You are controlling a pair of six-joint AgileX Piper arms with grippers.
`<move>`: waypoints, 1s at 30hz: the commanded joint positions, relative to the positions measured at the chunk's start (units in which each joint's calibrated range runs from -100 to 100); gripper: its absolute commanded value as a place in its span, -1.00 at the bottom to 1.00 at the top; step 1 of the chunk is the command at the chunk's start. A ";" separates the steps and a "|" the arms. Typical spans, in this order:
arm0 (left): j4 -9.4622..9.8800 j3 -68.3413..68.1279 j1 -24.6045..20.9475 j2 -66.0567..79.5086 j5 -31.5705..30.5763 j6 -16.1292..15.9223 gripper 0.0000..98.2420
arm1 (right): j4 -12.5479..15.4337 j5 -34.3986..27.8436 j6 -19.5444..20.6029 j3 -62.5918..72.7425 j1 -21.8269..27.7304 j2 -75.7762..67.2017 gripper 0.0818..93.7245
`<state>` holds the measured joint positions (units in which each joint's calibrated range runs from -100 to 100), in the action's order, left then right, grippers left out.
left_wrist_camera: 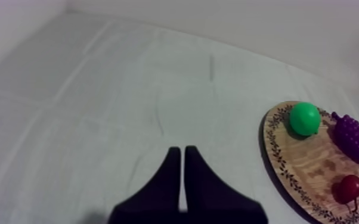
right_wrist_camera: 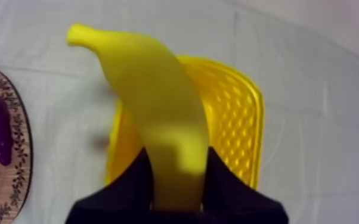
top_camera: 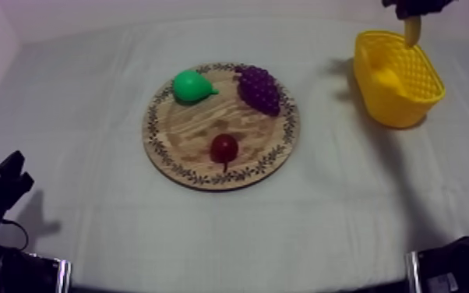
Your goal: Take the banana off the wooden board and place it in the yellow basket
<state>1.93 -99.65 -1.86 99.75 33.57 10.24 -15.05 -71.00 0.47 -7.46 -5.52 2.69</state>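
The right claw, clamped on the banana, hangs above the yellow basket. The left claw, fingers together, holds nothing.

Count: 1 banana, 1 pear, 1 bunch of grapes, 1 small red fruit, so 4 toy fruits total. Holders: 1 round wooden board mid-table, 1 yellow basket far right. 3 fruits on the board, 1 off it.
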 commanded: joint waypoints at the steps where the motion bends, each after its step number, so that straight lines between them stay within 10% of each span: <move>1: 0.00 -0.01 0.02 0.00 -0.02 -0.01 -1.00 | -0.48 1.04 0.97 -1.30 0.96 1.96 -0.85; 14: 0.00 -0.01 0.02 0.00 -0.02 -0.01 -1.00 | -0.79 5.47 1.36 0.73 5.65 16.30 -0.83; 23: 0.00 -0.01 0.02 0.00 -0.02 -0.01 -1.00 | 0.27 7.37 -1.41 -0.01 6.56 19.04 -0.11; 30: 0.00 -0.01 0.02 0.00 -0.02 -0.01 -1.00 | 2.06 7.83 -3.01 -4.41 5.83 11.18 -0.38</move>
<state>1.93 -99.65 -1.86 99.75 33.57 10.24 -13.63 -63.22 -2.30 -10.73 0.44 16.88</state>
